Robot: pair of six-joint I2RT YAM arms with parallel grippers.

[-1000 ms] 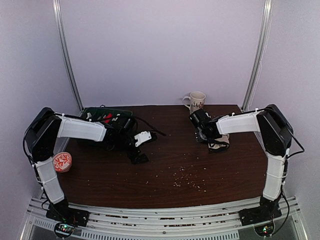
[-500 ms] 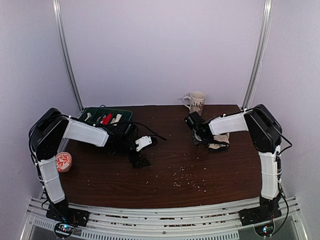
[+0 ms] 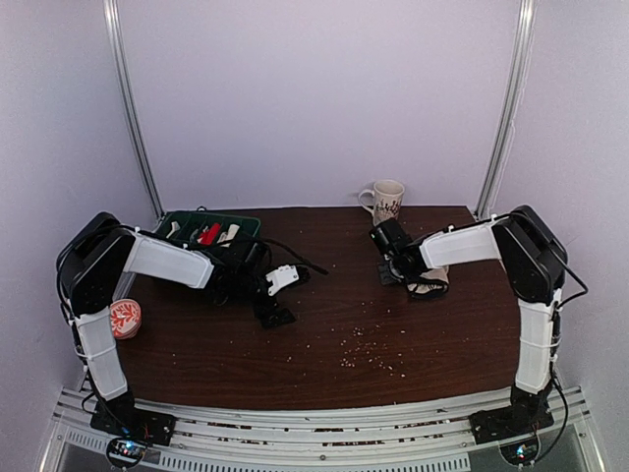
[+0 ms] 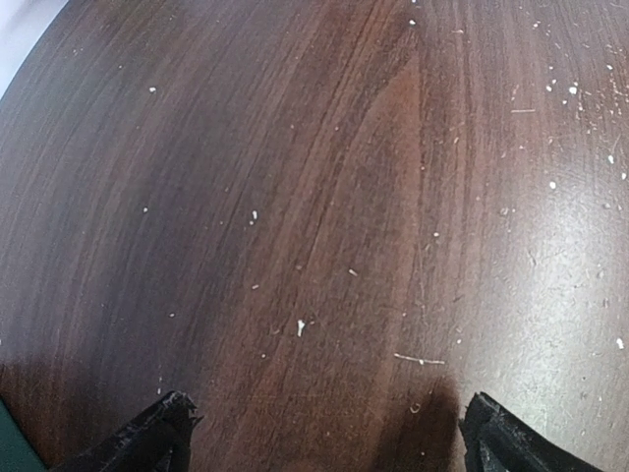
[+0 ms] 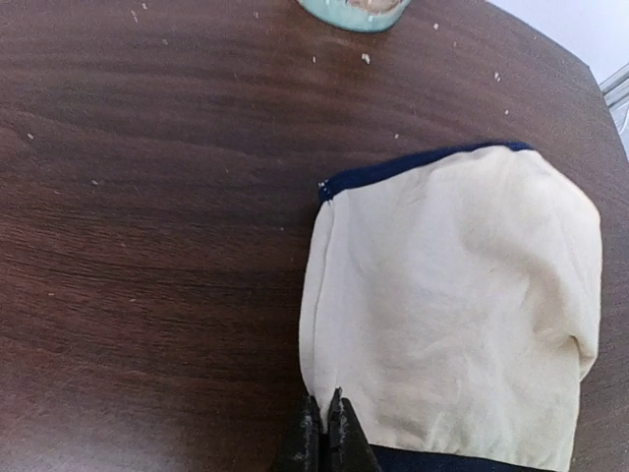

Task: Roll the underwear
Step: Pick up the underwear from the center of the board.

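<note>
Table (image 3: 324, 344): dark wood, speckled with crumbs.
Underwear (image 5: 452, 295): cream with navy trim, flat at the right rear; it stretches away from the right gripper, well apart from the left arm.
Left gripper (image 4: 329, 433): wide open, empty, over bare wood.
Right gripper (image 5: 322, 428): closed, apparently pinching the underwear's near left corner.

Colours and patterns on the tabletop.
Cream underwear (image 5: 452, 305) with navy trim; dark brown wood-grain table (image 4: 324, 197), pale-specked; cream mug (image 3: 385, 201), dark print; red-and-white patterned tin (image 3: 123, 319).
</note>
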